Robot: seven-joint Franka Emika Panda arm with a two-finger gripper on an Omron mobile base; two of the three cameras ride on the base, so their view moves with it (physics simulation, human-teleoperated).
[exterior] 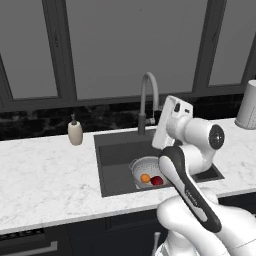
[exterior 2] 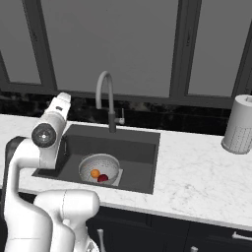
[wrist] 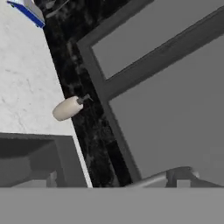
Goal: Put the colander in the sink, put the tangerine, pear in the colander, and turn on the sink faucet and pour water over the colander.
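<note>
Counter: white marble worktop runs under dark windows, with everything set along it at arm's reach for the robot standing in front.
Sink: dark grey recessed basin cut into the counter's middle; it is the place where washing happens, so the other task things have gathered here.
Arm: white jointed arm bends up over the basin's near right corner in the left base view, hand raised toward the tap's side rather than down in the basin.
Faucet: tall grey gooseneck tap stands at the sink's back edge, spout arching forward over the basin; no stream falls from it, so I judge turning it on is the step in hand.
Colander: pale perforated bowl sits upright on the sink floor toward the front, apparently about under the spout.
Soap dispenser: small beige bottle stands on the counter left of the sink, apart from the work.
Pear: dark red fruit lies inside the colander, just beside the orange one.
Tangerine: orange ball rests in the colander, ready for rinsing.
Claw: fingers spread wide and empty, by my reading.
</note>
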